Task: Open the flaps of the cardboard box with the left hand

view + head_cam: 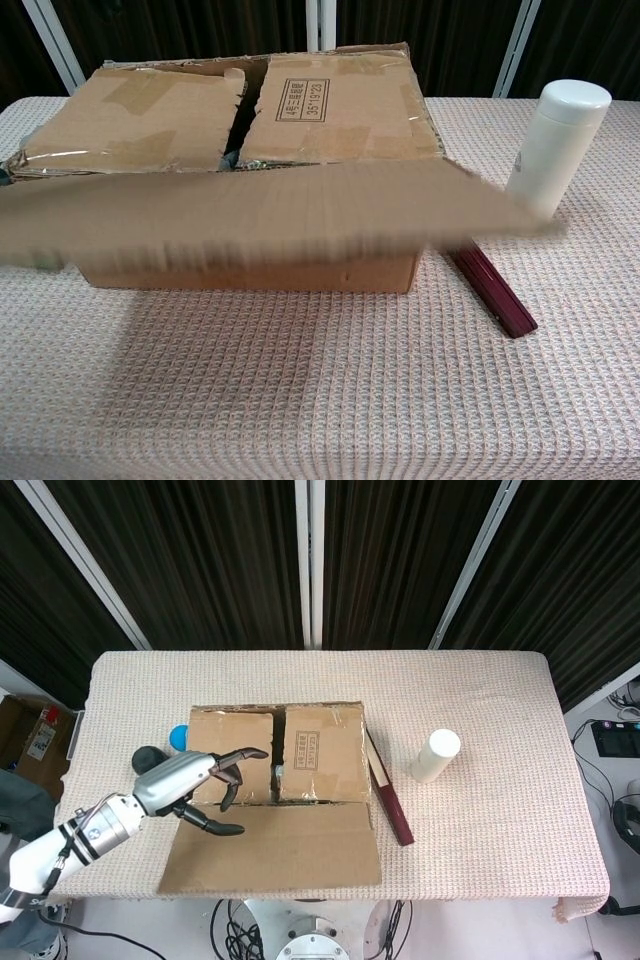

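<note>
**Q.** Where is your hand, and what is it doing?

**A.** My left hand (200, 785) hovers over the near-left corner of the cardboard box (275, 755), fingers spread apart and curved, gripping nothing. The box sits mid-table. Its front flap (272, 846) hangs folded out toward me, blurred in the chest view, so I judge it unsettled. Two inner flaps (320, 752) lie shut across the top, a dark gap between them.

**Q.** What could go wrong?

**A.** My fingertips (250, 753) point at that gap; hooking too hard could tear the taped card or drag the whole box. A shove to the box's right could knock the dark red strip (390, 802) touching its side, or topple the white bottle (434, 756) standing beyond it.
</note>
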Controlling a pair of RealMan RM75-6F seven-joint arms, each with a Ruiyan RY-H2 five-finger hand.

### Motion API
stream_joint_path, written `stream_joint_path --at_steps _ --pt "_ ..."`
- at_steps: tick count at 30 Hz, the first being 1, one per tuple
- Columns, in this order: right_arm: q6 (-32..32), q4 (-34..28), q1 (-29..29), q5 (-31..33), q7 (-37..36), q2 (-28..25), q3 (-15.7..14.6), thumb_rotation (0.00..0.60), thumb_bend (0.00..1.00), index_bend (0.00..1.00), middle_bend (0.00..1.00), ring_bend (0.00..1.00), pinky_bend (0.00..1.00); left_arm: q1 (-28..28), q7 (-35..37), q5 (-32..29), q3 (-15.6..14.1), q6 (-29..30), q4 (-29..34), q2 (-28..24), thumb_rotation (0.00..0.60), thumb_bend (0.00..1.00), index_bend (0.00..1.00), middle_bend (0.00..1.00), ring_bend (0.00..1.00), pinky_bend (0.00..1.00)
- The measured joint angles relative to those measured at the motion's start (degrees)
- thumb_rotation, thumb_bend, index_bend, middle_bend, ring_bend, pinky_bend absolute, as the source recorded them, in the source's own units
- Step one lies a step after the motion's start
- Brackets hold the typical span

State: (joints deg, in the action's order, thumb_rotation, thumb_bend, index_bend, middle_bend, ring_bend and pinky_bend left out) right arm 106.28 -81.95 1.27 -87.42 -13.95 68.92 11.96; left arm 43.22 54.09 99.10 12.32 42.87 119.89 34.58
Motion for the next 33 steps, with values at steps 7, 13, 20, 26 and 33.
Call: stream_joint_path --at_steps 7,13,20,26,33 --pt "0.1 -0.2 0.1 -0.6 0.2 -0.2 -0.1 0.6 0.24 0.0 0.0 0.0 0.0 0.6 1.4 1.8 -1.6 1.8 -2.3 -0.5 0.267 0.0 0.1 0.44 0.3 0.31" --pt "0.5 -0.2 0.2 -1.0 0.1 -0.7 0.1 0.6 0.24 0.0 0.0 0.0 0.0 -0.4 -7.2 -2.8 -1.8 3.2 -4.3 2.2 0.257 0.0 0.11 0.31 0.2 0.28" --pt "1.0 -1.3 0.5 -1.5 0.6 -1.3 0.2 0.6 0.24 0.0 0.0 0.0 0.0 -0.9 -22.0 -9.9 -2.7 3.0 -8.1 11.1 0.241 0.0 0.11 0.27 0.15 0.24" --pt "0.8 -1.4 0.7 -1.2 0.4 -1.3 0.2 0.6 0.24 0.0 0.0 0.0 0.0 0.6 -32.8 -13.2 -3.1 2.1 -13.3 20.1 0.244 0.0 0.11 0.28 0.13 0.22" --pt "1.0 -0.8 1.0 -0.6 -0.5 -1.3 0.4 0.6 0.24 0.0 0.0 0.0 0.0 3.8 -38.5 -19.4 -3.1 -1.8 -16.7 26.2 0.241 0.0 0.1 0.29 0.13 0.22"
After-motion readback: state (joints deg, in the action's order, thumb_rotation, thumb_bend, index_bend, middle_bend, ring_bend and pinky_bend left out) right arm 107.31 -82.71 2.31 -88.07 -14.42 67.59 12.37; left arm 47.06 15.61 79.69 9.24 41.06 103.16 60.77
